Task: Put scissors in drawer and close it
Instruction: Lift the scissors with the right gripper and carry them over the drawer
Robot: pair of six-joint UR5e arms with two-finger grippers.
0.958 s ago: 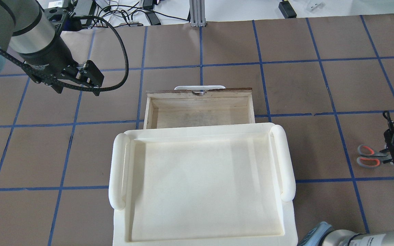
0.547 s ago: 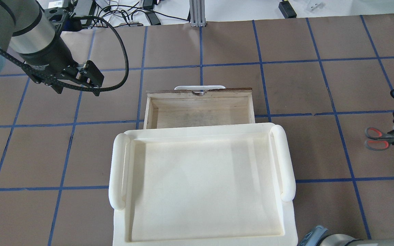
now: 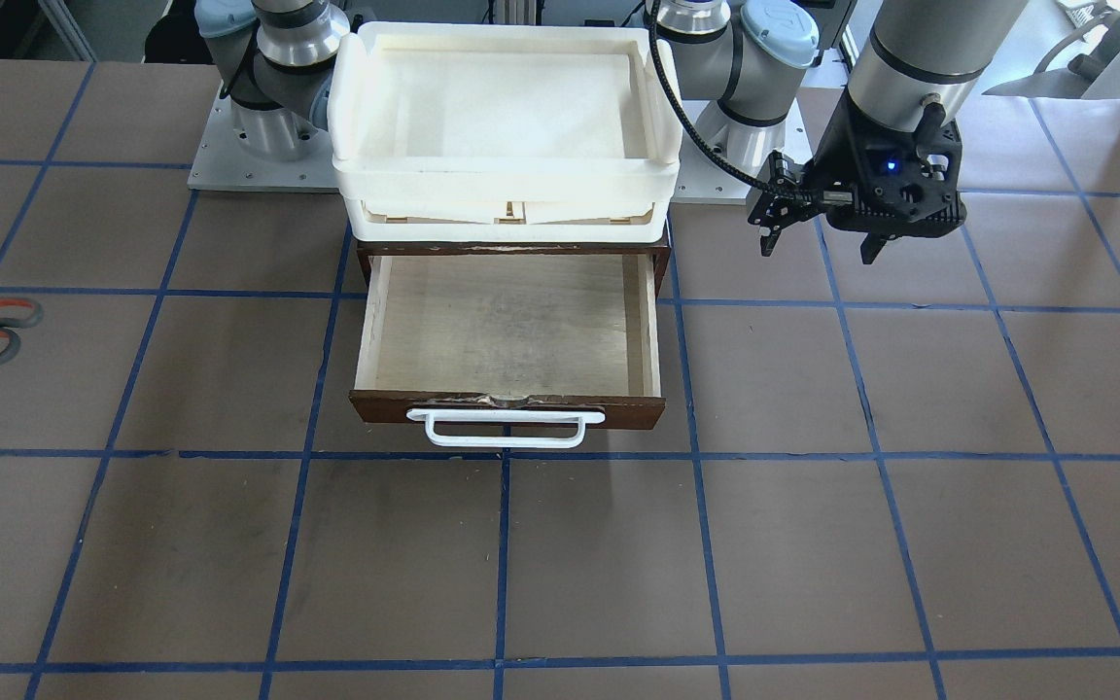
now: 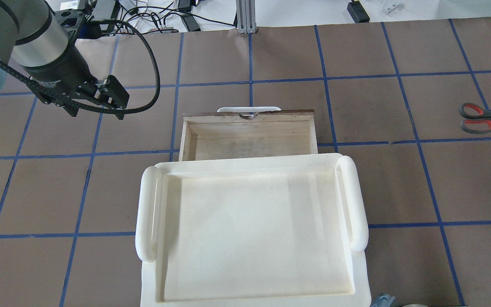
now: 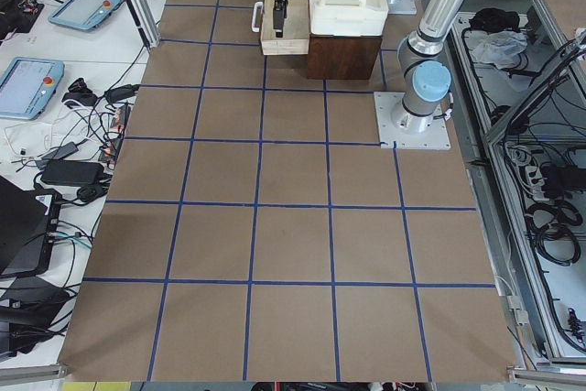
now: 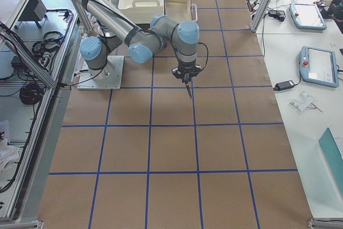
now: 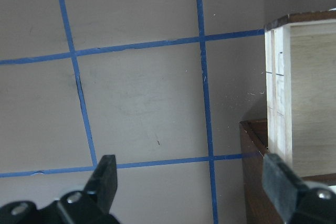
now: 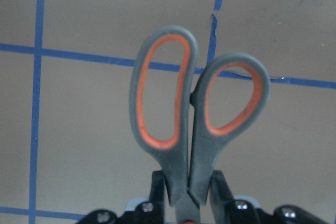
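Right pincer [image 8: 186, 184] pinches the scissors [image 8: 184, 140] just below the handle loops and holds them clear of the bench [image 4: 399, 106], well to the right of the drawer [image 4: 249, 143]. The drawer stands pulled open under a cream tray [image 4: 249, 238]. Left pincer [image 7: 191, 182] hangs spread wide beside the drawer's left side.

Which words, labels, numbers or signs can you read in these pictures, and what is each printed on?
Nothing reads clearly.
Pale print on the left arm's black wrist: too blurred to read.
White sticker at the overhead view's top left: too small to read.
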